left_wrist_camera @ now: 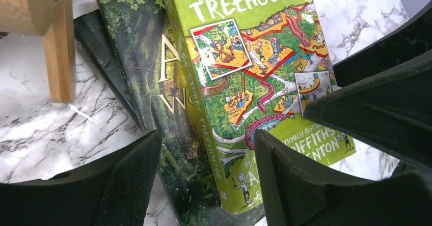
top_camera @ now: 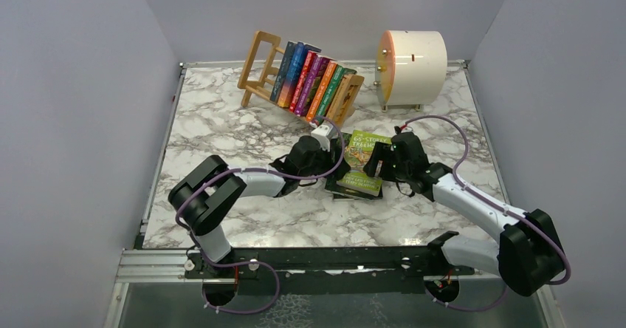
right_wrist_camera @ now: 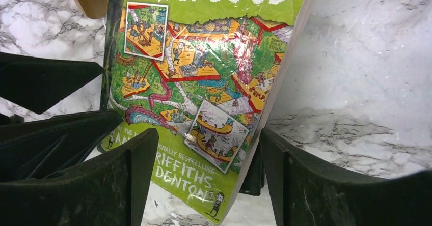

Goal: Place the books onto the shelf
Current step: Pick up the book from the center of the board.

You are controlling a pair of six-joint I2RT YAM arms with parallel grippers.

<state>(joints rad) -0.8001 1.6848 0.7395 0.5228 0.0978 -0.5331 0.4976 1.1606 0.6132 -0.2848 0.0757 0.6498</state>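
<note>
**Both my jaws stand open around the top loose book, mid-desk.**

Nearest me, my left jaws are part open at the 9 o'clock side of the green Treehouse book (top_camera: 363, 162). They straddle its spine, with one finger (left_wrist_camera: 127, 185) above the dark green book (left_wrist_camera: 145, 83) underneath. My right jaws are part open at its 3 o'clock side and straddle the page edge, one finger (right_wrist_camera: 127, 180) over the cover and the other just outside the edge. Neither pair has closed on the book. It lies cover up on the dark green book and a black one on the marble desk (top_camera: 221, 128). Farther off, at 11 o'clock, the shelf (top_camera: 260, 62) stands tilted, and a row of books (top_camera: 310, 84) leans in it spines out. Its end post is near the loose stack. At 1 o'clock sits a cream drum (top_camera: 413, 66).
</note>
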